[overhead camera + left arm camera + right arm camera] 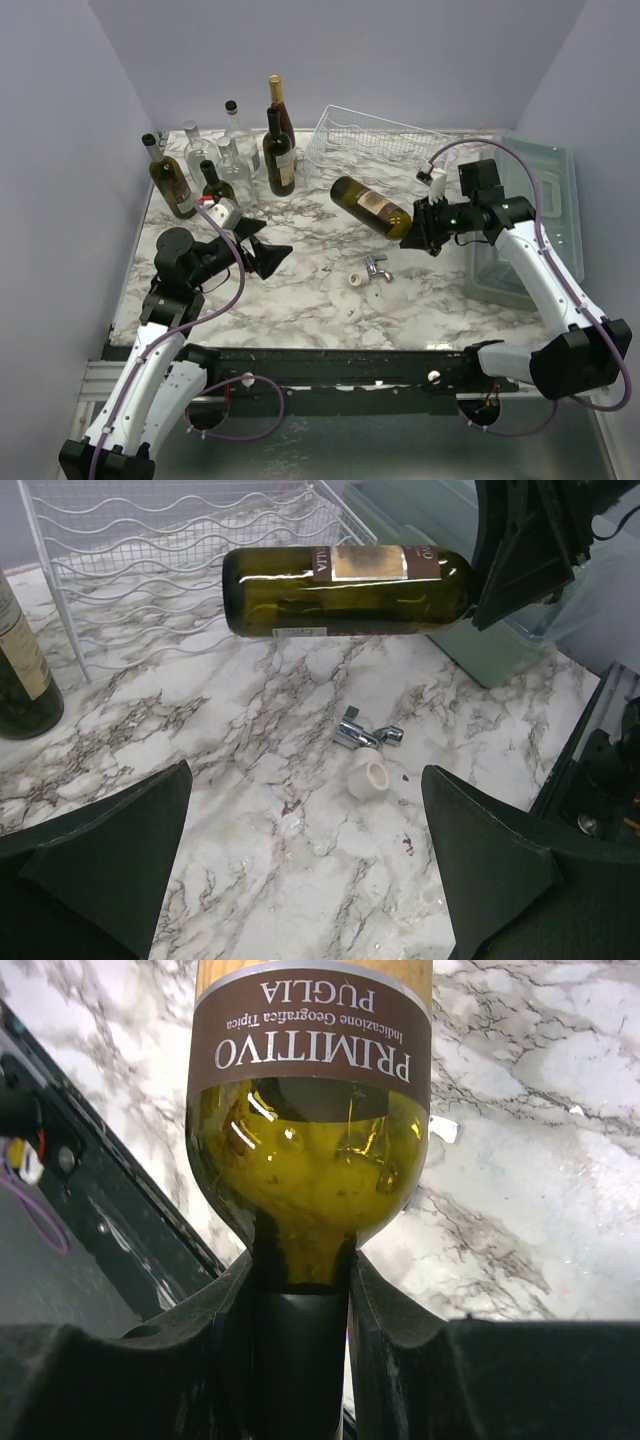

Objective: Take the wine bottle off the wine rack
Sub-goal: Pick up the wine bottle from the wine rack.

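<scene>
The wine bottle [370,205] hangs level above the marble table [300,300], in front of the white wine rack [370,140] and outside it. Its neck sits between the fingers [395,1330] of the right gripper [416,229], which are clamped on it, and the mouth is hidden. The brown label, seen upside down, reads "PRIMITIVO PUGLIA". The left gripper [264,243] hovers nearby, its fingers wide apart.

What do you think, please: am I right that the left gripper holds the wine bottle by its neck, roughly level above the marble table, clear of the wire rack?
Not quite: the right gripper holds the wine bottle by its neck, as the right wrist view shows; the left gripper is open. The rest stands: level above the table, clear of the wine rack.
</scene>
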Available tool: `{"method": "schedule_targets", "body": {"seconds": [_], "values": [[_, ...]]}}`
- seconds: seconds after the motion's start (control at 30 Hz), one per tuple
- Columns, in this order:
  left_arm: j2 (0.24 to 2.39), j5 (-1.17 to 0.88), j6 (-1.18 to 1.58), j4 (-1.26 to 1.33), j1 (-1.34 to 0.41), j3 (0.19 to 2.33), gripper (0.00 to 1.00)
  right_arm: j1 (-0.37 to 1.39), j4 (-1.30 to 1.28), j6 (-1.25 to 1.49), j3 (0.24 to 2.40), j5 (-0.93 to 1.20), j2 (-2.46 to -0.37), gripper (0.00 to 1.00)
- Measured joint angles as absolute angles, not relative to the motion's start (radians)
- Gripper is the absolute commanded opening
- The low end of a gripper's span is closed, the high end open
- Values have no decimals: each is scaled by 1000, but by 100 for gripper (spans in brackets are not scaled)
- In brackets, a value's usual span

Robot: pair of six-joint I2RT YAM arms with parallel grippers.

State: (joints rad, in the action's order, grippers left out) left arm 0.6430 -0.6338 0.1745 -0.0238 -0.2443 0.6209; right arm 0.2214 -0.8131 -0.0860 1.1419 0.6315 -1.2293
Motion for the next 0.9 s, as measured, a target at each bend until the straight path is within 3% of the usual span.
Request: {"method": "schedule_targets", "body": {"seconds": [0.57, 0.9], "values": [[632, -710, 175, 21, -251, 605, 99, 251, -1281, -712, 1536, 629, -1370, 0], [632, -738, 179, 36, -251, 603, 99, 277, -1420, -969, 1597, 503, -1386, 0]]}}
